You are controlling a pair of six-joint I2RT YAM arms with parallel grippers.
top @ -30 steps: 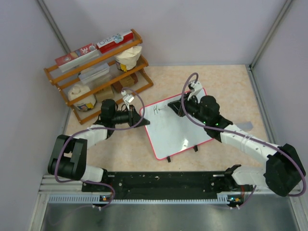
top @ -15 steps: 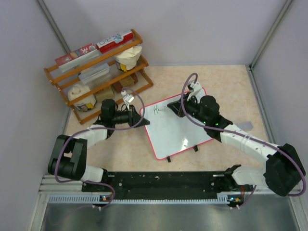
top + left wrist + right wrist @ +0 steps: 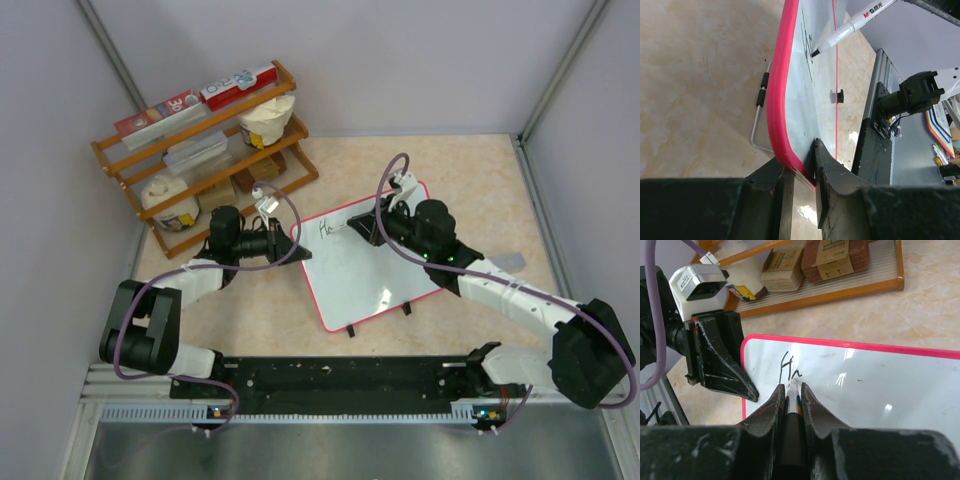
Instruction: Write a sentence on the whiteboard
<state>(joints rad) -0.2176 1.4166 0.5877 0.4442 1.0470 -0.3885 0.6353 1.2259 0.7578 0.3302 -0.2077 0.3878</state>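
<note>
Now, you have the board in the middle of the top view, standing tilted on the table and turned a little, so that its upper left corner points to the left gripper. In the left wrist view you see this gripper nearly closed, its two fingers pressing on the red rim at that corner, one on each face of the board. A wire leg shows under the board in the same view.

Your right gripper is above the upper left part of the board. Its jaws are closed tight on a marker, which passes between them and points down to the white surface. The black tip is at the surface, just beside the strokes; whether it really touches, you cannot tell.

Of the sentence you can read only the beginning: one letter like an H and a short stroke to the right of it, near the upper left corner of the board. The other part of the board is white, with some light reflections.

A wooden rack with boxes and bags stands in the upper left of the top view, apart from the board
</note>
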